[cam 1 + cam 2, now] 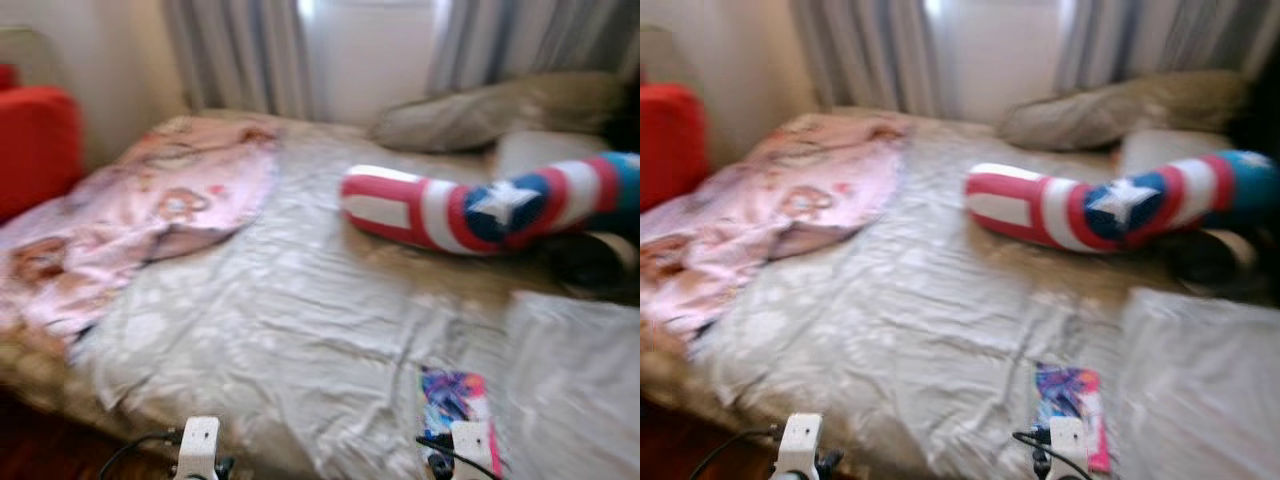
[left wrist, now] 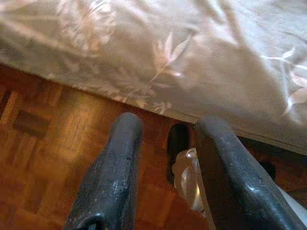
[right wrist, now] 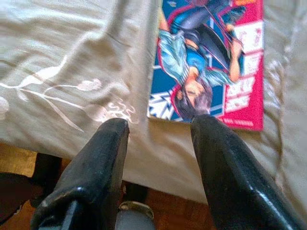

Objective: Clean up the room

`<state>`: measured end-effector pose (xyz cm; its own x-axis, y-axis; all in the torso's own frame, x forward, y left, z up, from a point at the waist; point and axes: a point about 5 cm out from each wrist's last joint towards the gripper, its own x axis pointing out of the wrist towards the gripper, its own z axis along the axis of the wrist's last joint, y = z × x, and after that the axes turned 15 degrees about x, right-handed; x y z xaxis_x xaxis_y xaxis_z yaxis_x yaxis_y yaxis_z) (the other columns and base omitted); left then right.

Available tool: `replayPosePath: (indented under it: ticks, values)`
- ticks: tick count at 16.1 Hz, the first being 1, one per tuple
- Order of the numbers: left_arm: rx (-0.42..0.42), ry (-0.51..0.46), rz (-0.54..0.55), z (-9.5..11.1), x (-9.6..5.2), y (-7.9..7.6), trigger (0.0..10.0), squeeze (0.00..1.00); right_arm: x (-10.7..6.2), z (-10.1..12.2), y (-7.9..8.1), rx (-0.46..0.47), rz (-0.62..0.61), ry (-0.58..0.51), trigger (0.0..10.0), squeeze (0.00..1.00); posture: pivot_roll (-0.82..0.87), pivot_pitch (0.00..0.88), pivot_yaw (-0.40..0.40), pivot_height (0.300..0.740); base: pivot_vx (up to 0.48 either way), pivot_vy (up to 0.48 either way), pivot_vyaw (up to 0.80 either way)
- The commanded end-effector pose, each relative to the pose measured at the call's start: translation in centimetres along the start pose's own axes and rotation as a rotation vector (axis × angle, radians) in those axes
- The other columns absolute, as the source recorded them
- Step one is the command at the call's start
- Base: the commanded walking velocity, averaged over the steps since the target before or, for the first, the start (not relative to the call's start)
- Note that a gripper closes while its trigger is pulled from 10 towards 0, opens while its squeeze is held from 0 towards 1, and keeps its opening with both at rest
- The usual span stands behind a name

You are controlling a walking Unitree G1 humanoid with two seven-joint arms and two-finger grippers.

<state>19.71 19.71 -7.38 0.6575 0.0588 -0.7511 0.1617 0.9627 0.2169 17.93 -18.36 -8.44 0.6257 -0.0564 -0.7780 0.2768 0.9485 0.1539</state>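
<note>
Bedsheet (image 1: 300, 330) holds a comic book (image 3: 211, 62) (far corner cropped) beyond right claw (image 3: 158, 129).

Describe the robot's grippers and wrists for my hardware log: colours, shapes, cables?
Each gripper has two long, thick black fingers with rounded tips, left and right; their surface looks scuffed and glossy. In the head view, white wrist blocks show, with thin black cables looping off them.
</note>
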Motion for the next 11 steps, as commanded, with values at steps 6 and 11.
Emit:
replayPosePath:
  ticks: [6,11]
  values:
    - [0.007,0.059,0.008,-1.0,-0.2,0.4,10.0,0.0,-0.1,-0.3,0.1,0.008,-0.006,0.005,10.0,0.0,0.06,0.0,-0.012,0.74,0.0,0.0,0.67]
    - [-0.006,0.099,0.017,-2.4,-0.6,1.4,10.0,0.0,-0.1,-0.4,0.1,0.022,-0.003,0.007,10.0,0.0,0.06,0.0,-0.012,0.74,0.0,0.301,0.0]
